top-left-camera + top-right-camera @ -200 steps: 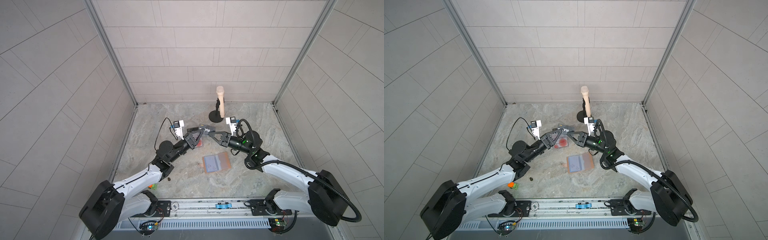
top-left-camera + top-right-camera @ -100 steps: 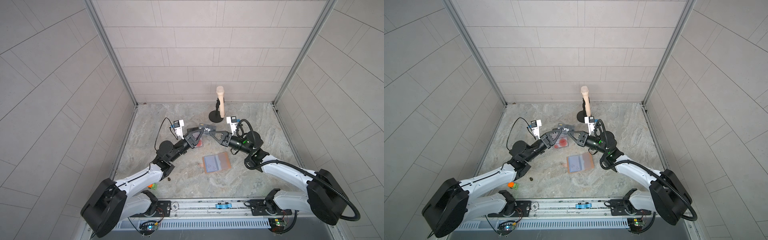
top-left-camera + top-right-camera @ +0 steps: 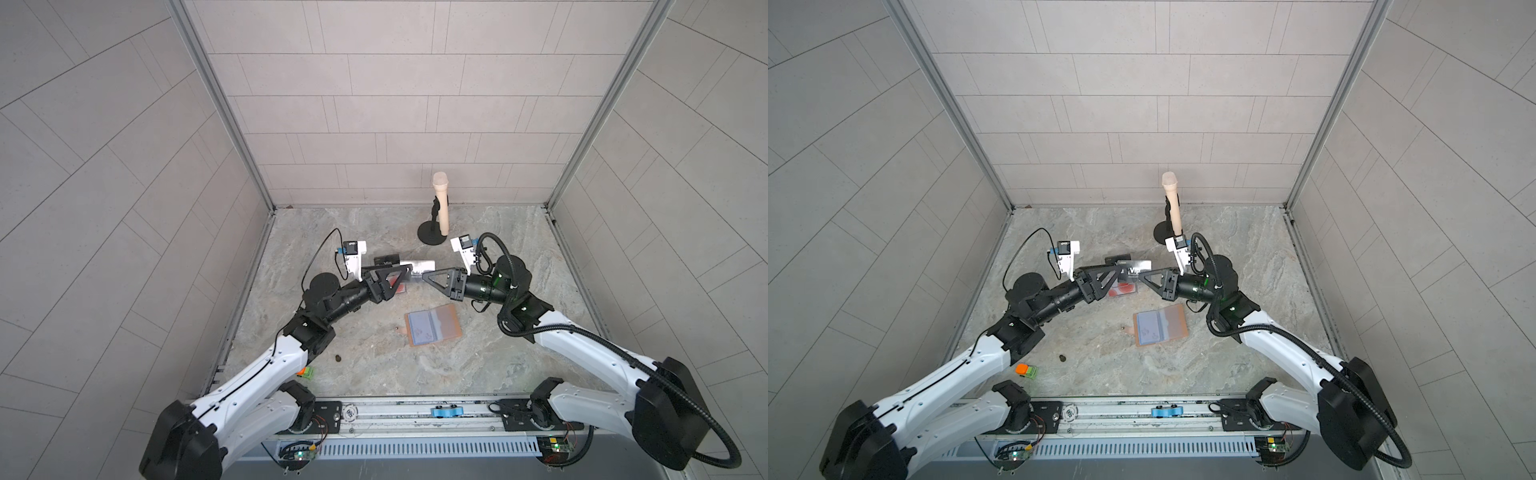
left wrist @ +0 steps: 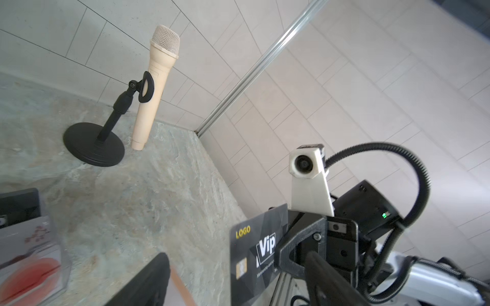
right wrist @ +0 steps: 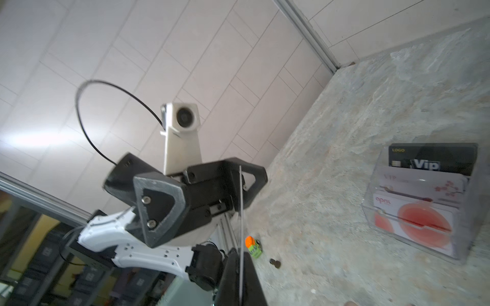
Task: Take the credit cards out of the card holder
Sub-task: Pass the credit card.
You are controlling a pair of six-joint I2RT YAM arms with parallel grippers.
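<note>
My right gripper (image 5: 240,262) is shut on a dark grey "Vip" credit card (image 4: 254,259), held upright above the table. The card shows edge-on in the right wrist view. My left gripper (image 4: 236,255) is open, its fingers standing on either side of that card without pinching it. In both top views the two grippers meet tip to tip: left gripper (image 3: 405,274), right gripper (image 3: 424,275). The card holder (image 3: 432,330) lies open and flat on the table in front of them, blue-grey sleeves up. It is also plain in a top view, card holder (image 3: 1160,324).
A clear plastic box (image 5: 413,201) just behind the grippers holds another dark "Vip" card, a pale pink card and a white card with red circles. A microphone on a black stand (image 3: 440,208) is at the back. A small orange-green object (image 3: 1026,370) lies front left.
The right gripper closed on the Vip card, then the left gripper, shut on it a second ago, opened. The card has barely moved.
</note>
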